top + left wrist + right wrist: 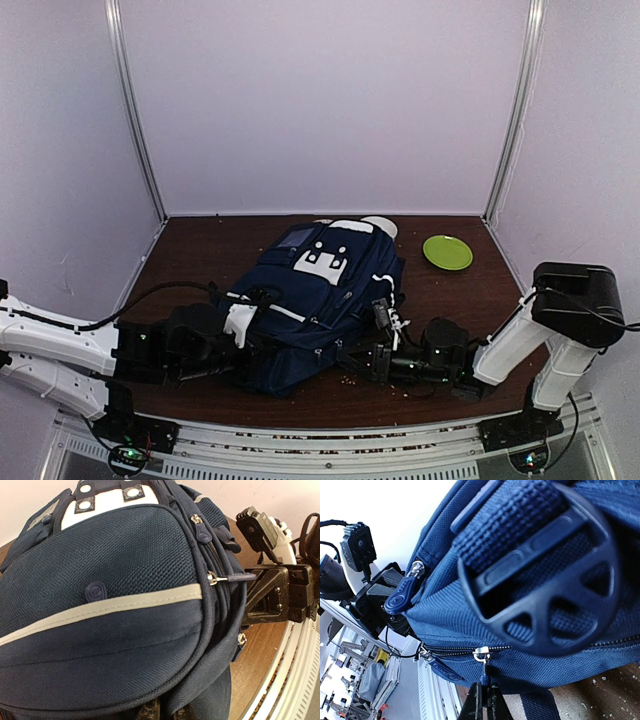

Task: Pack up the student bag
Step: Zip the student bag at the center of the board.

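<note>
Working the backpack [320, 290] zipper seems the step: right gripper [483, 692] clamps a zipper pull [481, 656] at its 5 o'clock edge, left gripper [167, 713] state I cannot tell; next, pull steadily along the track.

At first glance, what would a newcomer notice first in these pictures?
The navy student bag fills the middle of the brown table, by far the biggest thing. The left gripper and the right gripper meet its near end from both sides, the right one pinching a zipper pull. A small green plate lies alone at the far right.
</note>
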You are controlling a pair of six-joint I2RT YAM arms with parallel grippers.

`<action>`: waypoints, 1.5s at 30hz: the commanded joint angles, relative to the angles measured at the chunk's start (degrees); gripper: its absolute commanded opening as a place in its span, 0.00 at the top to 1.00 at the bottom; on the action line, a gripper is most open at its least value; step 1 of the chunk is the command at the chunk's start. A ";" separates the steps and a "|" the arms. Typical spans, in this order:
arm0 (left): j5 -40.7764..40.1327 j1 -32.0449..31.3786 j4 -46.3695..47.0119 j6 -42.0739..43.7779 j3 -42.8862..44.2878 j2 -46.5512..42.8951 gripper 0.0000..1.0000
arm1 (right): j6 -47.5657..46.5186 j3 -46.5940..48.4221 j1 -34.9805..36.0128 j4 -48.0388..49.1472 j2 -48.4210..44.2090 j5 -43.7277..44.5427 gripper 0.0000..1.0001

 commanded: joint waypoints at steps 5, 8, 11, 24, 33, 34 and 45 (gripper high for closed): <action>-3.25 1.27 3.80 -2.18 0.41 0.00 1.00 | -3.15 0.84 1.08 -5.48 -4.29 2.24 1.00; -3.41 1.26 4.42 -2.25 -0.06 0.19 1.00 | -6.06 2.14 2.71 -13.00 -7.23 5.24 1.00; -3.30 1.26 4.10 -2.21 0.22 1.03 1.00 | -10.07 4.00 5.29 -22.12 -10.77 10.43 1.00; -2.86 1.26 3.47 -1.57 1.56 2.68 1.00 | -18.11 8.47 10.30 -41.43 -19.56 21.97 1.00; -2.14 1.26 5.06 -1.30 1.62 3.29 1.00 | -17.69 9.36 11.87 -45.85 -21.65 24.61 1.00; -2.03 1.26 5.04 -1.32 1.57 3.21 1.00 | -17.25 8.80 11.83 -45.26 -21.88 25.04 1.00; -2.97 1.26 3.64 -2.81 0.35 0.92 1.00 | -16.39 7.01 11.90 -43.81 -23.83 25.27 1.00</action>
